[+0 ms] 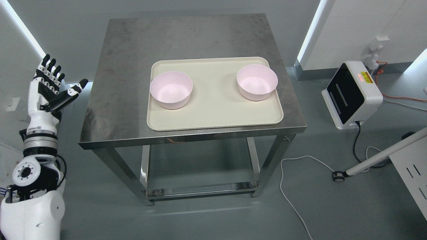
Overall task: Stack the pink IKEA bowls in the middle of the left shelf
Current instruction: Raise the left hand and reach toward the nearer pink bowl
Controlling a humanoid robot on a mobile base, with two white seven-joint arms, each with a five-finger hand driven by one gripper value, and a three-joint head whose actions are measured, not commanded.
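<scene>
Two pink bowls stand upright and apart on a cream tray [213,113] on a steel table [126,66]. One pink bowl [171,89] is at the tray's left side, the other pink bowl [257,82] at its right side. My left hand [55,83] is raised to the left of the table, off its edge, with fingers spread and holding nothing. It is well left of the left bowl. My right arm does not show.
A white and black device [350,95] stands on the floor to the right, with a cable [290,186] trailing across the floor. A white pole on a caster [367,163] lies at the lower right. The table has a low crossbar [200,190].
</scene>
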